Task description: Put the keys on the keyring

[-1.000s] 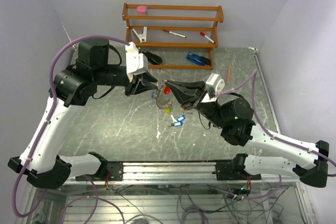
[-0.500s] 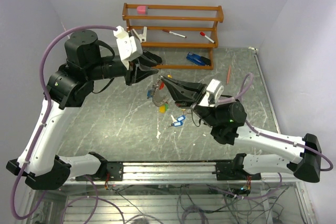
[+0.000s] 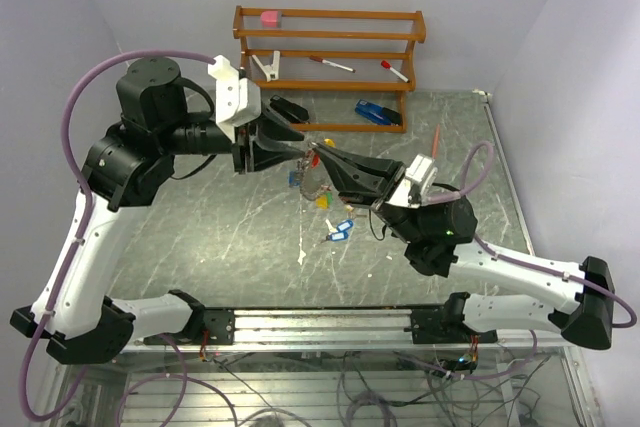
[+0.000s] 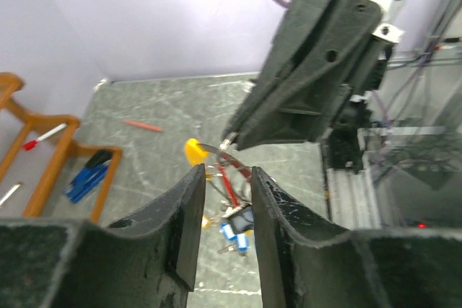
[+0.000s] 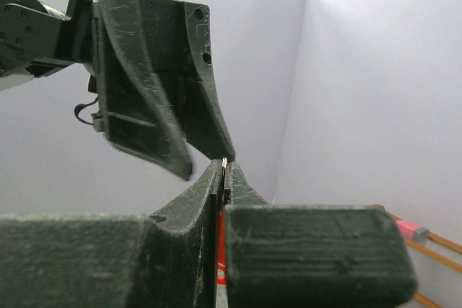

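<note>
Two sets of fingers meet tip to tip in mid-air. The right gripper (image 5: 224, 169) is clamped on the keyring (image 3: 312, 179) wire, while the left gripper (image 4: 227, 177) stands slightly parted, visibly holding nothing. The ring hangs just beyond the left tips, tagged keys (image 3: 322, 201) dangling downward.

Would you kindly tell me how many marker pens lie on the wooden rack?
2. One marker pen lies mid-shelf on the wooden rack; the other lies toward the right end of the same shelf. None looks hidden.
</note>
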